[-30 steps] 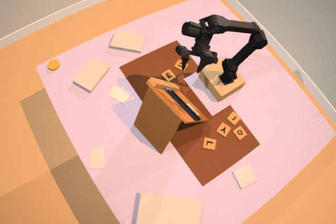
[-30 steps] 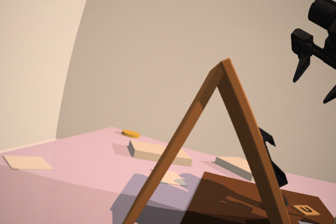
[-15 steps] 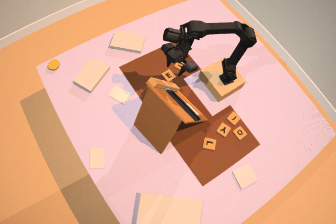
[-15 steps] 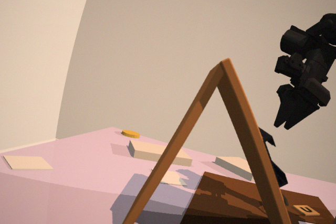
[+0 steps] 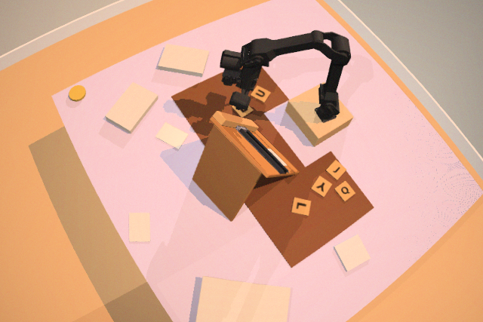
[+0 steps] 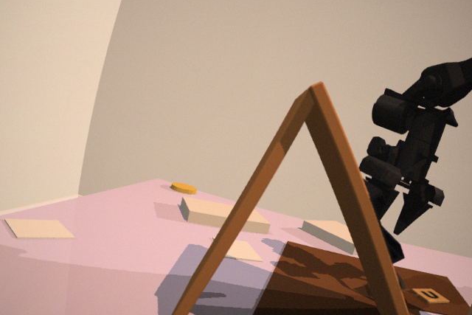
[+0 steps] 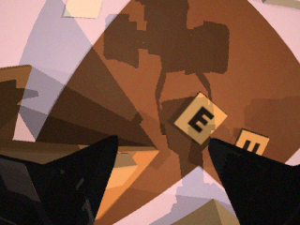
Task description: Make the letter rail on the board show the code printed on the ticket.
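My gripper is open and empty, above the E tile beside the board's upper end. In the wrist view the E tile lies near the right fingertip. The U tile lies beside it. The tiles L, Y, J and Q lie at the other end. The tilted wooden board bears a dark rail, with no tile visible in it. The white ticket is below the rail; its print is unreadable.
A wooden block stands under the arm's base. Pale slabs and thin pale pieces lie around. A yellow disc is near the counter's far corner.
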`<state>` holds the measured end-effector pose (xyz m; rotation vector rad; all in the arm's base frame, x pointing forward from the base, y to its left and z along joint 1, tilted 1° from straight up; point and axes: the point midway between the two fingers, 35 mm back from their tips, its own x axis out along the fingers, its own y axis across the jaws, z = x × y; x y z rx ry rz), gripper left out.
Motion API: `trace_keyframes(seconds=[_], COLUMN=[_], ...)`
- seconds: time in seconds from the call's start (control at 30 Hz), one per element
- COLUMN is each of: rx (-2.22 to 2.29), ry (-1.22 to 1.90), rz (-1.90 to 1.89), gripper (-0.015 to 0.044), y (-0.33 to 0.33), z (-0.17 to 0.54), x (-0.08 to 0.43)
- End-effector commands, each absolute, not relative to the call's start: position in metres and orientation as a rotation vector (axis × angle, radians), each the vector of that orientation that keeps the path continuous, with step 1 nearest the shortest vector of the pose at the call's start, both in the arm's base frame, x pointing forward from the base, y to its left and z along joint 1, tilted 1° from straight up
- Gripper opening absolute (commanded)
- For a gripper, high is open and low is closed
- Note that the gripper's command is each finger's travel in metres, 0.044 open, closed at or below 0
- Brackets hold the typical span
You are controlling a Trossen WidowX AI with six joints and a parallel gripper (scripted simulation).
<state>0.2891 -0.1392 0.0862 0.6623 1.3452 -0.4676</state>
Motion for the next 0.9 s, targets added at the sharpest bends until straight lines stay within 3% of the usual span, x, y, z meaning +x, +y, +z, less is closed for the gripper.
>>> trace_keyframes(seconds=[0.0,0.6,0.87], rx=[1.045,1.052,1.052], ry=[1.297,1.294,1.295], rz=[-1.013,-1.025,-1.025], gripper=[0.034,0.034,0.034], y=[-0.168,-0.169,-0.17], z=[0.027,0.026,-0.007], x=[0.262,0.258,0.257])
